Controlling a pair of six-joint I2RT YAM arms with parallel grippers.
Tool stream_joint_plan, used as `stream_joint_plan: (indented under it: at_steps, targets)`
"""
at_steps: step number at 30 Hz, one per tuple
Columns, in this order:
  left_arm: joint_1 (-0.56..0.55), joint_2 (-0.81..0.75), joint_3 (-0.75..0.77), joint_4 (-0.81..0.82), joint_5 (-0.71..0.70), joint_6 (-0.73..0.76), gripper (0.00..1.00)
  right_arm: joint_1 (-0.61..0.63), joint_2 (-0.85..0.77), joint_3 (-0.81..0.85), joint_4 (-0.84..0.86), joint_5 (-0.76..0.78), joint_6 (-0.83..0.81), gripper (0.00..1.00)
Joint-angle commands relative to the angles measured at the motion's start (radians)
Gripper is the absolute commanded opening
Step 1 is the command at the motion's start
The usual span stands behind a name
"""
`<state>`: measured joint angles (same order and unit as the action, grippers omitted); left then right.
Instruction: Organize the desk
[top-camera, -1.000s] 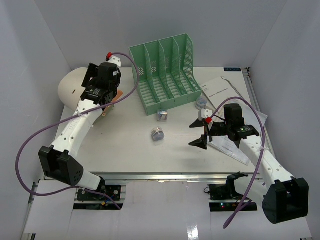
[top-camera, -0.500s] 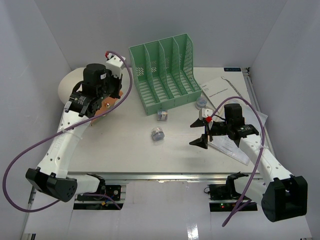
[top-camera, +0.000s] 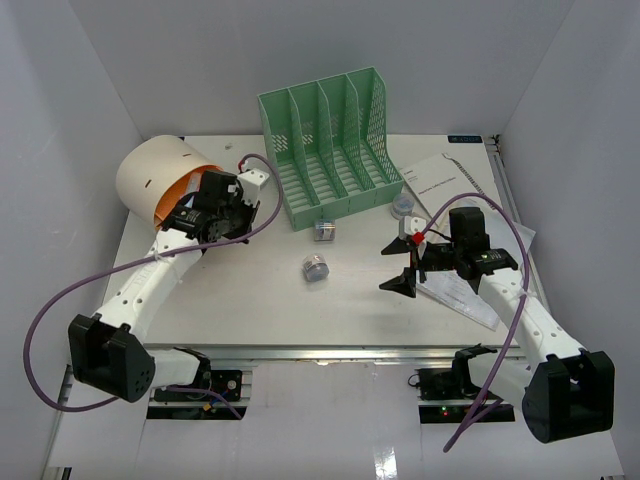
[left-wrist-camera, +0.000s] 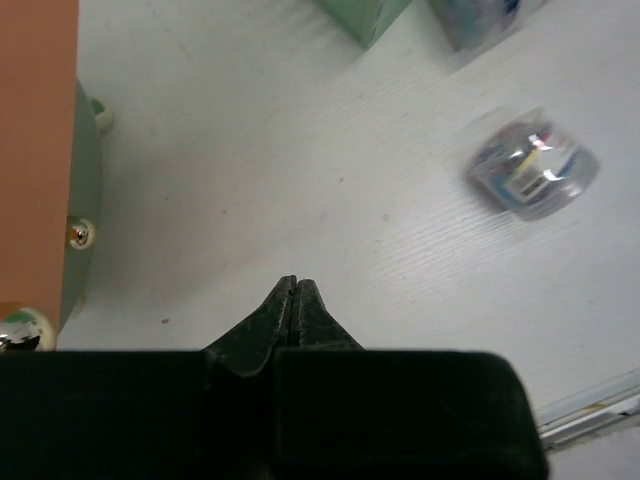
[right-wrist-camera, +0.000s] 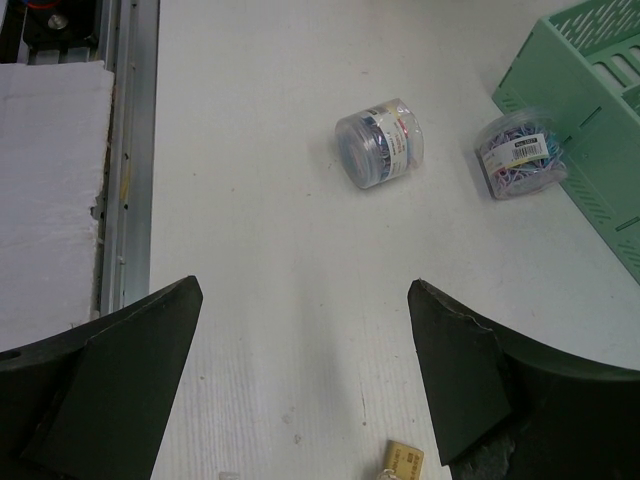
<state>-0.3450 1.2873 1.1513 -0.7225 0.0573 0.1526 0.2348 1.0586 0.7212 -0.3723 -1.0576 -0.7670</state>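
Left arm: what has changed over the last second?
The left gripper pulled back off the white roll toward the middle of the desk and shut on nothing. The right gripper, open, the mid-desk jar and the green rack stayed put.

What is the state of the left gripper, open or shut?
Shut. The left gripper shows both fingertips pressed together in its wrist view, nothing between them.
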Motion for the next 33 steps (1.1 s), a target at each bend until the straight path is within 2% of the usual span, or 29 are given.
stream_joint_plan:
  at_steps: [1, 9, 11, 13, 16, 21, 25, 33]
  targets:
    - [-0.002, -0.016, -0.077, 0.126, -0.152, 0.067, 0.07, -0.009, 0.008, 0.006, -0.017, -0.019, -0.011, 0.90]
    - [-0.002, 0.037, -0.061, 0.206, -0.385, 0.132, 0.10, -0.012, 0.013, 0.007, -0.020, -0.015, -0.012, 0.90]
    - [-0.002, 0.048, -0.039, 0.222, -0.448, 0.149, 0.27, -0.012, 0.014, 0.007, -0.020, -0.012, -0.014, 0.90]
    - [-0.002, 0.054, -0.024, 0.245, -0.505, 0.169, 0.51, -0.012, 0.014, 0.007, -0.020, -0.012, -0.012, 0.90]
    - [0.000, 0.069, 0.002, 0.255, -0.545, 0.191, 0.74, -0.015, 0.012, 0.009, -0.022, -0.012, -0.015, 0.90]
    - [0.003, 0.090, 0.030, 0.259, -0.589, 0.216, 0.90, -0.020, 0.009, 0.012, -0.027, -0.013, -0.015, 0.90]
    - [0.011, 0.101, 0.034, 0.292, -0.606, 0.245, 0.98, -0.026, 0.008, 0.012, -0.029, -0.017, -0.014, 0.90]
    - [0.038, 0.150, 0.073, 0.307, -0.601, 0.245, 0.98, -0.040, -0.005, 0.014, -0.034, -0.027, -0.016, 0.90]
